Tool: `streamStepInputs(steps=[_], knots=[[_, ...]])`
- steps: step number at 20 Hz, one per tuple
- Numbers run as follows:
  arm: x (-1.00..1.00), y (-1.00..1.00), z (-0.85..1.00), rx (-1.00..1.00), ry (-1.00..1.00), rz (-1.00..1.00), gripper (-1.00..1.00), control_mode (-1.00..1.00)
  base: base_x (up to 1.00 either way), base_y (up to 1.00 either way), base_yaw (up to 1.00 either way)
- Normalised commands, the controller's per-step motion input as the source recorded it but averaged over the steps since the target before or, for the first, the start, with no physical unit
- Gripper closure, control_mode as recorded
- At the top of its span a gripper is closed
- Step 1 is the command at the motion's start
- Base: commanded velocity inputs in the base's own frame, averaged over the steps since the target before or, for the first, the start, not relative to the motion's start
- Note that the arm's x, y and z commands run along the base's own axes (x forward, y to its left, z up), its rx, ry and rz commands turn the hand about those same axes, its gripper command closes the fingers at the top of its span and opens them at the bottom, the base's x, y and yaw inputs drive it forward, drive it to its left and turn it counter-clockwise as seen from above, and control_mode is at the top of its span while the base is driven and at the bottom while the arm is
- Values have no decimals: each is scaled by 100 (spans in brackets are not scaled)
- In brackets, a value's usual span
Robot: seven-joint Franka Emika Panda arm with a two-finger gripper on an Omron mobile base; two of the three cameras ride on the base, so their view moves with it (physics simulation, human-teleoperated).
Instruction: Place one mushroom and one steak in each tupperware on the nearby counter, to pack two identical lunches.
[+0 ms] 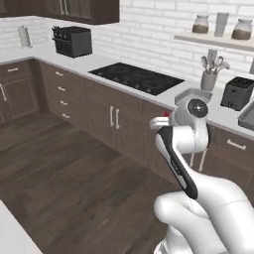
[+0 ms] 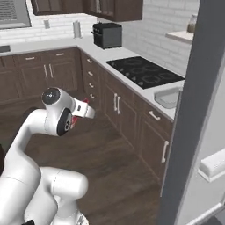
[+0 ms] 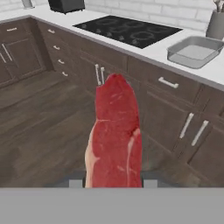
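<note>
Steak [image 3: 114, 131] hangs clenched between the gripper [image 3: 113, 183] jaws, above the wood floor and short of the counter [image 3: 153, 50]. It looks soft and slick, so a grasp near its thick middle suits it best. Ahead, the nearest tupperware [image 3: 194, 51] sits beside the black cooktop [image 3: 127, 29], a utensil holder [image 3: 215, 24] just behind; nothing blocks the approach.

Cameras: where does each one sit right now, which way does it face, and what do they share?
Left base view: behind-left of the arm, facing the counter; white arm lower right.
Right base view: behind-right, same counter; arm lower left.
Hand view: on the hand, facing the cabinets; gripper shut on the steak.
All share the cooktop and tupperware.
</note>
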Motion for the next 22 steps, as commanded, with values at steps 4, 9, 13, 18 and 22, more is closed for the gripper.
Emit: streamStepInputs(steps=[4,9,13,18,22], knots=[[0,0,0,0,0,0,100,100,100,19,11],[0,0,0,0,0,0,100,100,100,37,21],[0,0,0,0,0,0,100,100,97,4,6],[0,0,0,0,0,0,100,100,50,-15,-30],[0,0,0,0,0,0,100,100,48,-20,-48]])
